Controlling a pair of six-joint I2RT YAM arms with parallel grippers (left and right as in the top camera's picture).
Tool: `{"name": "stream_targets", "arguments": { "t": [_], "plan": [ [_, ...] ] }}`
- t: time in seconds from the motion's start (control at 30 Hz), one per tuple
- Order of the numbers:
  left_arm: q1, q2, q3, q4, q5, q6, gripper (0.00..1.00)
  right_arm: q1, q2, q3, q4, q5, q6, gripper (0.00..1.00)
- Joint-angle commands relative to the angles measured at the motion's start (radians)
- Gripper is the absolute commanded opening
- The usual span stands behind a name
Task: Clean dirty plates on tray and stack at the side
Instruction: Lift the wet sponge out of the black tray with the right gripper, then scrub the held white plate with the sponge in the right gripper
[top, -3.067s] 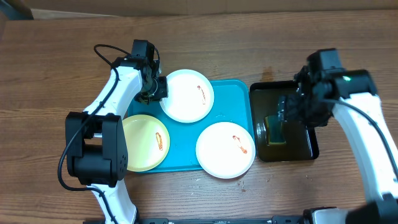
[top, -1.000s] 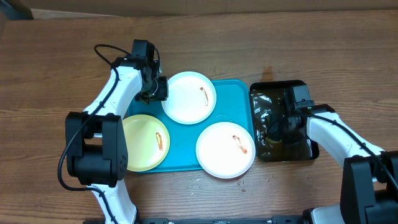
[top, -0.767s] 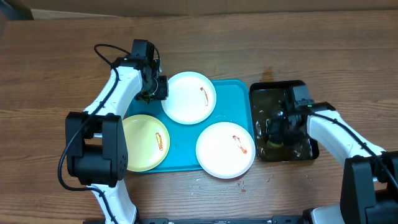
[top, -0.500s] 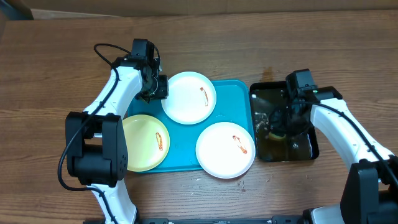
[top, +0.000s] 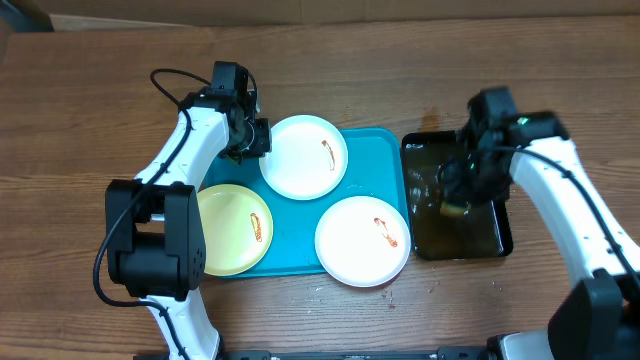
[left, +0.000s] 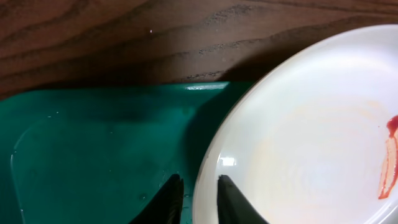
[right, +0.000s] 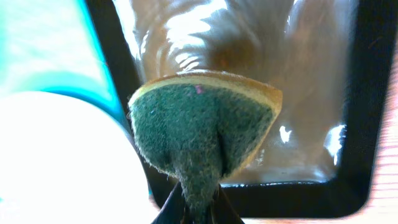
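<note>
Three dirty plates lie on the turquoise tray (top: 292, 214): a white plate (top: 304, 156) at the back, a white plate (top: 362, 240) at the front right, and a yellow-green plate (top: 232, 228) at the left, each with a red smear. My left gripper (top: 258, 140) is at the back plate's left edge. In the left wrist view my left gripper (left: 199, 200) straddles that plate's (left: 311, 143) rim, with one finger over the tray (left: 93, 155). My right gripper (right: 198, 210) is shut on a green-and-yellow sponge (right: 205, 118) and holds the sponge (top: 456, 207) above the black tray (top: 475, 240).
The black tray (right: 367, 93) holds brownish liquid and stands right of the turquoise tray. Bare wooden table surrounds both trays. The front white plate (right: 56, 162) lies close beside the black tray's left wall.
My right arm has lifted the sponge out of the black tray's liquid and risen. My left gripper's fingers have opened at the back plate's rim; the plates have not moved.
</note>
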Motion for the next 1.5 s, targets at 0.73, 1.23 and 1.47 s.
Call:
{"name": "stream_targets", "arguments": {
  "t": [0.73, 1.23, 1.47],
  "plan": [
    [-0.034, 0.026, -0.084, 0.067, 0.000, 0.002, 0.04, 0.003, -0.093, -0.204, 0.320, 0.008, -0.002, 0.04],
    [-0.035, 0.027, -0.084, 0.072, 0.003, 0.021, 0.04, 0.089, -0.083, -0.024, 0.377, -0.194, -0.015, 0.04],
    [-0.035, 0.027, -0.084, 0.073, -0.005, 0.068, 0.04, 0.337, -0.026, 0.003, 0.545, 0.032, -0.088, 0.04]
  ]
}}
